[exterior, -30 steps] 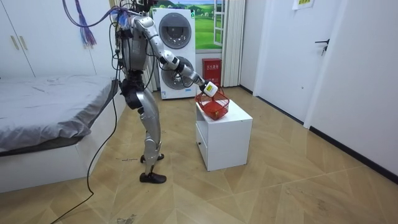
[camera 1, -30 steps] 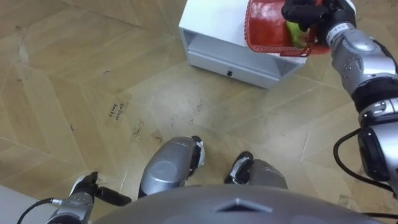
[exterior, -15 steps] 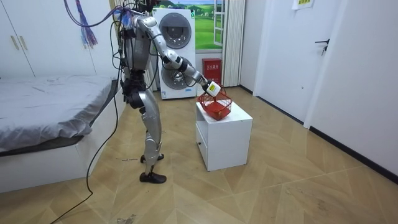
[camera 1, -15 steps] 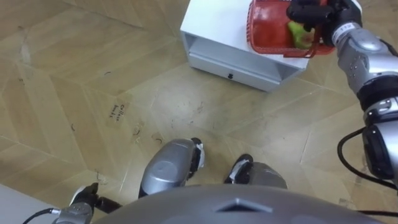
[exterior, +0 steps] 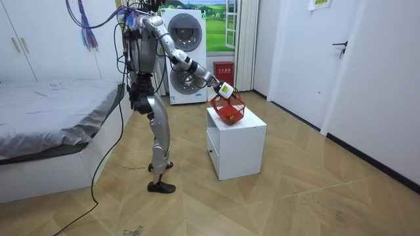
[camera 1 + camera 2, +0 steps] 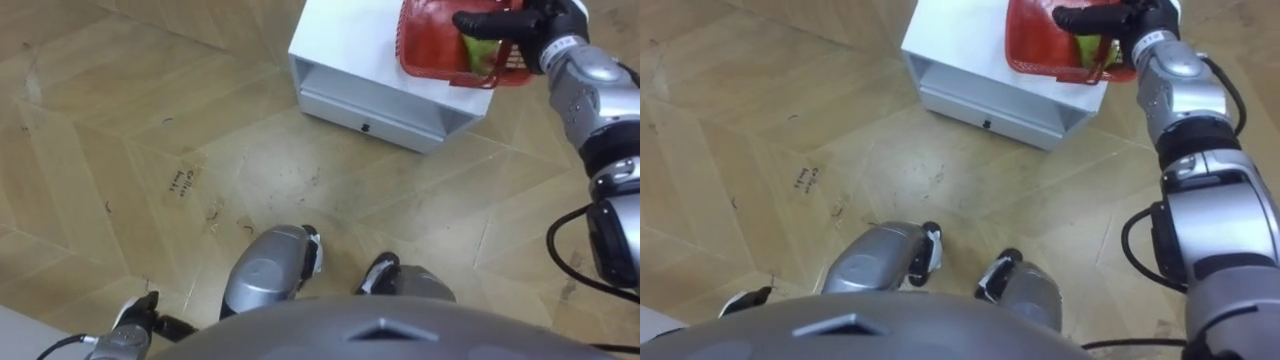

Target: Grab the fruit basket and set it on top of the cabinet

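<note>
fruit basket (image 6: 428, 45): one, clasped by right hand (image 6: 527, 19).

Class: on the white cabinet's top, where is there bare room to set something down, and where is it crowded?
Free: the white cabinet top left of the fruit basket, out to its left edge. Crowded: the right side, taken by the basket and the right hand gripping its handle.
</note>
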`<state>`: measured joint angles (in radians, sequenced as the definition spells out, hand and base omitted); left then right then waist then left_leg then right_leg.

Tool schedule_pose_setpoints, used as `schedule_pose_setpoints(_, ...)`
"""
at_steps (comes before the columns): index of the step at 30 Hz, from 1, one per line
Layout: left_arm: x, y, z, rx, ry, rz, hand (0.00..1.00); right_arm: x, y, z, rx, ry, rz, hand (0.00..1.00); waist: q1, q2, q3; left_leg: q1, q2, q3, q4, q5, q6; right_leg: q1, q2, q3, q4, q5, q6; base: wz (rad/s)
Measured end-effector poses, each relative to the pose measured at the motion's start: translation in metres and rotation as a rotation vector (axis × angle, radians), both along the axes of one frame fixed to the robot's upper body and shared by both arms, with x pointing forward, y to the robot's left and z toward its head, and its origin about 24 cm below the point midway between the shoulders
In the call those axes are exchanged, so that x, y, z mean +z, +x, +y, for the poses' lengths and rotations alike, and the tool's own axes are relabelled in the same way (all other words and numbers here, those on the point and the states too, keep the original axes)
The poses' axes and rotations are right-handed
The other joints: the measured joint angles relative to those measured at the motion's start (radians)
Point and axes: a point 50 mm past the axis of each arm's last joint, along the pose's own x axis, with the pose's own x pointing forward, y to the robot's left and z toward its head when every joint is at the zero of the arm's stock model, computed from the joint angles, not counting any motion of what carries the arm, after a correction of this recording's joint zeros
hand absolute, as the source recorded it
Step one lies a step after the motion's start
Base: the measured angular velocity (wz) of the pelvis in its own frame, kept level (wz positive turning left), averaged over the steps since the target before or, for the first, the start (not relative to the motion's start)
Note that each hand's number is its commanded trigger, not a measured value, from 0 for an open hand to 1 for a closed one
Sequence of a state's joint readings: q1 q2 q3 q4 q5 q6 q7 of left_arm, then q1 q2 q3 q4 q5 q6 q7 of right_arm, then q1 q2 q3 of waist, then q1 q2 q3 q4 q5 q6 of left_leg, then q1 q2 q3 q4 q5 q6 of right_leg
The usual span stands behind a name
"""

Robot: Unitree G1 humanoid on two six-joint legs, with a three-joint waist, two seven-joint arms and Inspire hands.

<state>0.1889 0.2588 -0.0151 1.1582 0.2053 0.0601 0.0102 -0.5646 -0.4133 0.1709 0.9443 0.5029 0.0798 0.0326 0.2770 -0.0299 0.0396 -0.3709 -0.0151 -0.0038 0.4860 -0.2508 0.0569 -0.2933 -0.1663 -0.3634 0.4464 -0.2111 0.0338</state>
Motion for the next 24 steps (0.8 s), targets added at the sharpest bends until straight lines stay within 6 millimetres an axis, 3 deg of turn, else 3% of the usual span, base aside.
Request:
schedule_pose_setpoints(13, 0.0, -0.012, 0.001, 0.025, 0.003, 0.027, 0.0, -0.003, -0.003, -0.004, -0.012, -0.003, 0.018, 0.0, -0.002, 0.005, -0.0043, 0.012, -0.002, -0.017, -0.001, 0.0, 0.0, 0.03, 0.001, -0.026, -0.017, 0.001, 0.001, 0.04)
schedule_pose_setpoints(18, 0.0, -0.011, 0.001, 0.023, 0.003, 0.022, 0.0, -0.003, -0.002, -0.004, -0.001, 0.001, 0.018, 0.0, 0.0, 0.006, -0.0168, 0.018, -0.002, -0.016, -0.003, 0.0, -0.001, 0.034, 0.002, -0.025, -0.016, 0.001, 0.001, 0.0)
schedule_pose_setpoints(24, 0.0, -0.013, 0.001, 0.026, 0.008, 0.032, 0.0, -0.004, -0.003, -0.004, -0.001, -0.002, 0.022, 0.0, 0.002, 0.006, -0.0167, 0.021, -0.001, -0.015, -0.003, 0.001, -0.001, 0.036, 0.003, -0.025, -0.017, 0.003, 0.001, 0.0)
